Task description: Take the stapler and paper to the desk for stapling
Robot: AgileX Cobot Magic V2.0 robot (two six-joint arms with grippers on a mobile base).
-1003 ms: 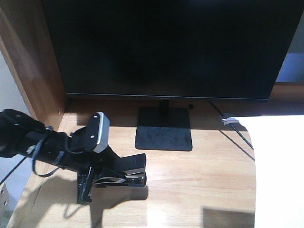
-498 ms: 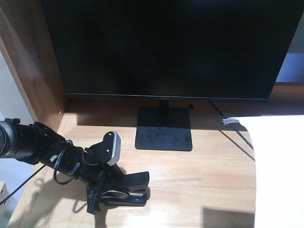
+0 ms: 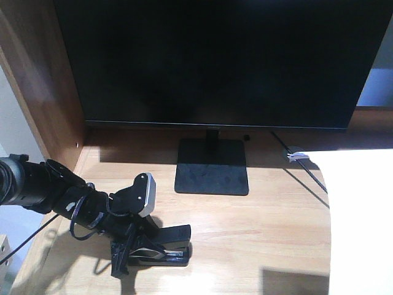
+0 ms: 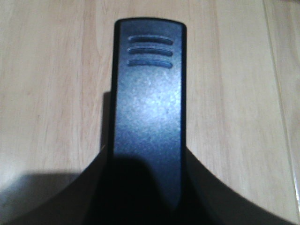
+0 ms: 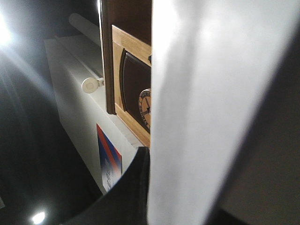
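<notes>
The black stapler (image 3: 164,242) lies low on the light-wood desk (image 3: 258,227) at the front left, its base at the surface. My left gripper (image 3: 136,247) is shut on its rear end. In the left wrist view the stapler's ribbed top (image 4: 149,93) runs away from my left gripper (image 4: 147,192), with a dark finger (image 4: 70,204) on each side. The white paper (image 3: 362,221) covers the right edge of the front view. In the right wrist view my right gripper (image 5: 187,206) is shut on the paper (image 5: 211,93), which fills most of the frame.
A large black monitor (image 3: 215,61) on a flat stand (image 3: 212,166) occupies the back of the desk. A dark cable (image 3: 307,171) with a small white tag (image 3: 296,155) runs at the back right. A brown wooden side panel (image 3: 43,92) borders the left.
My left arm has lowered the stapler to the desk surface. Over the last half second it hardly moved. The paper has stayed put.
</notes>
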